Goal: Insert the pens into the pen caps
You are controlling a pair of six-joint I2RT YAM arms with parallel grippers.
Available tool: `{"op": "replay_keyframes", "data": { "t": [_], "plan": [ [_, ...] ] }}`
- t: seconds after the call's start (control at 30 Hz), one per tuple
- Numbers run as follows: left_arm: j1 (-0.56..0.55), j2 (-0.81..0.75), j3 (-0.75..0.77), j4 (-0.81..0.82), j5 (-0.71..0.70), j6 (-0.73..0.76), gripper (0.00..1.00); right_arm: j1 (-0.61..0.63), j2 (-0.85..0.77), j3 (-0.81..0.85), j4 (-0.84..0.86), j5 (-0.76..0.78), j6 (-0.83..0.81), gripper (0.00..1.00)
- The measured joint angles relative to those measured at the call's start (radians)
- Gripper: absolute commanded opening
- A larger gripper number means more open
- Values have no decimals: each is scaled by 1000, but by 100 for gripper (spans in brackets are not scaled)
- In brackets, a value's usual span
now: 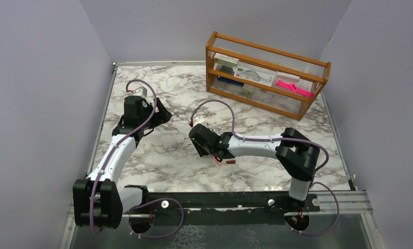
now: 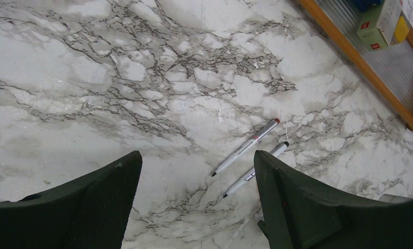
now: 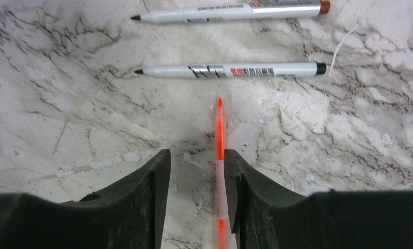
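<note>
Closest to the lens on my right wrist are my own two dark fingers (image 3: 142,202). My right claw (image 3: 196,161) stands parted, the gap far wider than any pen, so it grips nothing. The orange pen (image 3: 220,135) lies in that gap, hard up against one finger and not centred. Its image is smeared, so I cannot tell whether it lies flat on the marble.

Its tip points at the nearer grey pen (image 3: 230,70) and stops just short of it. The second grey pen (image 3: 230,10) lies beyond, roughly parallel. From above I make out one dark red cap (image 1: 230,162) just beside my right claw. I cannot find the black one.

My left claw (image 2: 196,155) hangs wide open over bare table (image 1: 168,166) with both grey pens ahead of it. Far back stands the wooden rack (image 1: 269,49).

Trouble, as I judge it:

- **Off-centre close:** if I shut now, one finger shoves the pen across before the other meets it, and the pen may roll or twist out of line.
- **Forward slip:** any slide forward pokes the grey pen and scatters both.
- **Loose cap:** the cap is tiny and unheld, so a crooked push would just skid it away.
</note>
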Motion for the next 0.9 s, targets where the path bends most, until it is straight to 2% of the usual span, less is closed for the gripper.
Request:
{"op": "replay_keyframes", "data": {
  "t": [0.33,0.7,0.8,0.87,0.9],
  "plan": [
    [0,0,-7,19,27,0,81,0,-59,-136,0,5,36,43],
    [0,0,-16,23,35,0,81,-12,-92,-169,5,-19,56,40],
    [0,4,-16,24,38,-1,81,-12,-100,-204,30,-58,76,28],
    [0,13,-16,27,45,-1,81,-14,-125,-239,55,-85,83,8],
    [0,18,-16,29,49,-2,81,-14,-134,-252,61,-93,85,2]
  ]
}}
